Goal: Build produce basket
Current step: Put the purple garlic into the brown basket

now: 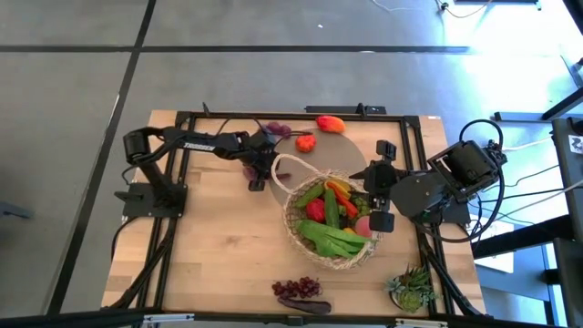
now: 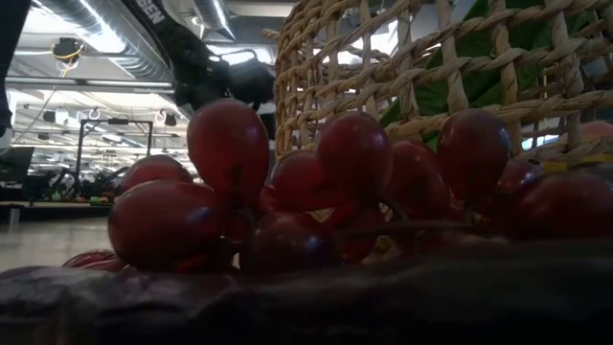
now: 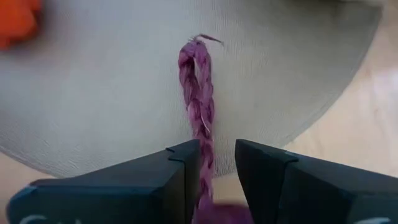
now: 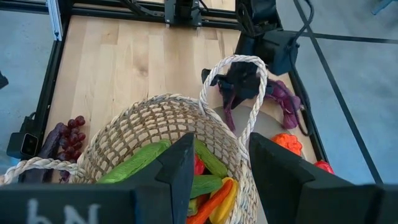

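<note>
While the basket sat on the worktop already loaded with green, red and yellow produce, the left gripper was found just beside the basket's handle, on the side away from the right arm. Its fingers were set narrow around a purple braided stalk, which lay over a round grey mat; the aim appeared to be a pinch at one end so the limp piece could trail clear for carrying to the basket. The right gripper hovered above the basket's opposite rim, fingers part open over the edge with nothing visibly between them; this was judged a waiting position, clear of the basket. An orange pepper and a red piece remained beyond the basket near the mat. A grape bunch lay apart on the basket's near side.
</note>
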`<state>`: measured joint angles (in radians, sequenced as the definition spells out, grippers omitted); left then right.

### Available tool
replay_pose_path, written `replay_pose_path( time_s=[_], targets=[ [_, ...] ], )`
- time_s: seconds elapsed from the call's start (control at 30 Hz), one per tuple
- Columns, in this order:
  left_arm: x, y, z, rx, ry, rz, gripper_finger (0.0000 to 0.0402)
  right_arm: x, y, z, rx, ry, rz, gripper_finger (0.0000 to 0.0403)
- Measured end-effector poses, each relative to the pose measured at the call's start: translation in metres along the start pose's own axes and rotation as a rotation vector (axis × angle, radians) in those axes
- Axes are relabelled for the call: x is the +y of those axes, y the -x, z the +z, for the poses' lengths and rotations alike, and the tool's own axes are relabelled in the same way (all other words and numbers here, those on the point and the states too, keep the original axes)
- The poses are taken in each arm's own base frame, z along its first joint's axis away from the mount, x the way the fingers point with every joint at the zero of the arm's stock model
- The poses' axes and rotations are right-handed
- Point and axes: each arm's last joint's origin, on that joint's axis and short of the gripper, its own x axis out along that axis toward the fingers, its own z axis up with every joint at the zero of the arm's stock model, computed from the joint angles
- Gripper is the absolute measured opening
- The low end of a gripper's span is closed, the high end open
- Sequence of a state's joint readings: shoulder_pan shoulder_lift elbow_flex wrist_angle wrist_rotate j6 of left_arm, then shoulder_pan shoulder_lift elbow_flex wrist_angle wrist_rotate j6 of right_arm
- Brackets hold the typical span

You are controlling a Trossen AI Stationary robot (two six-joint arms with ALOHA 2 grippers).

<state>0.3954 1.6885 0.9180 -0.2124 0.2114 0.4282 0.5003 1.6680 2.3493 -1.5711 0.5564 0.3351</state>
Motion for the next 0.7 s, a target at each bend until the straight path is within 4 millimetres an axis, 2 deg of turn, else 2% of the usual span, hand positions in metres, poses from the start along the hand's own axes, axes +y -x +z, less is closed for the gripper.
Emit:
replay_pose_path(
  time_s=[0.5, 0.63, 0.7],
  targets=[
    [0.000, -0.027, -0.012, 0.093, -0.044, 0.018, 0.0090, 0.000, 0.000, 0.000, -0.001, -0.001, 0.000, 0.0147],
    [0.000, -0.028, -0.012, 0.096, -0.045, 0.018, 0.0086, 0.000, 0.000, 0.000, -0.001, -0.003, 0.000, 0.0147],
    [-0.002, -0.027, -0.012, 0.102, -0.044, 0.020, 0.0071, 0.000, 0.000, 0.000, -0.001, -0.004, 0.000, 0.0147]
  ],
)
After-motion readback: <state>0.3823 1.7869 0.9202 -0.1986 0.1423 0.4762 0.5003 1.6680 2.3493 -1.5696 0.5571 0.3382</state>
